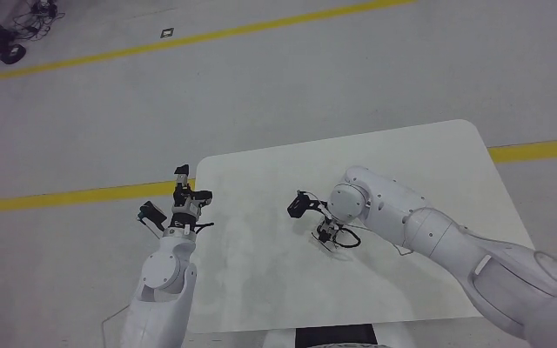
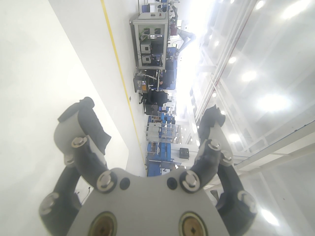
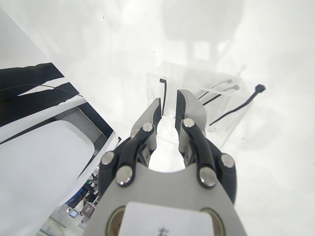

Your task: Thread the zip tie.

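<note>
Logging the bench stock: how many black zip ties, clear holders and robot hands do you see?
Black zip ties: 2
Clear holder: 1
Hands: 2, left hand and right hand
Total: 5
Paler tie shapes in the holder may be reflections; uncounted.

You can't tell if the right tool touches the zip tie; lower end's hidden behind one finger. Top view: zip tie too small to see.
</note>
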### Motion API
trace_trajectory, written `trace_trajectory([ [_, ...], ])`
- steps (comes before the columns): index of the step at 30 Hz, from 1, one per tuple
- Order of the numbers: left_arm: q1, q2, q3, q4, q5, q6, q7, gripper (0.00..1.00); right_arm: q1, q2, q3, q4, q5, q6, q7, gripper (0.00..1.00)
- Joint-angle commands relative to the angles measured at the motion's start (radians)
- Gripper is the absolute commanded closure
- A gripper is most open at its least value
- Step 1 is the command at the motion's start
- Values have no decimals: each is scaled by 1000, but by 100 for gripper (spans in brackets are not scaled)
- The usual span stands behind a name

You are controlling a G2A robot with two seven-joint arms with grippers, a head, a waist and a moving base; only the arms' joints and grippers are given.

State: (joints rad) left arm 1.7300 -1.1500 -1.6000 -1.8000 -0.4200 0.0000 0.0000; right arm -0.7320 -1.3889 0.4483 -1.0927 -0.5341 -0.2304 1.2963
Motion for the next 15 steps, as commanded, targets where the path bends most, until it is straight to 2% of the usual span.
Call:
trace_trajectory([
  [1,0,0,0,0,0,0,0,0,0,-3,-2,7,1,-3,-2,77],
  [15,0,0,0,0,0,0,0,0,15,-30,-23,67,0,-29,-9,76],
])
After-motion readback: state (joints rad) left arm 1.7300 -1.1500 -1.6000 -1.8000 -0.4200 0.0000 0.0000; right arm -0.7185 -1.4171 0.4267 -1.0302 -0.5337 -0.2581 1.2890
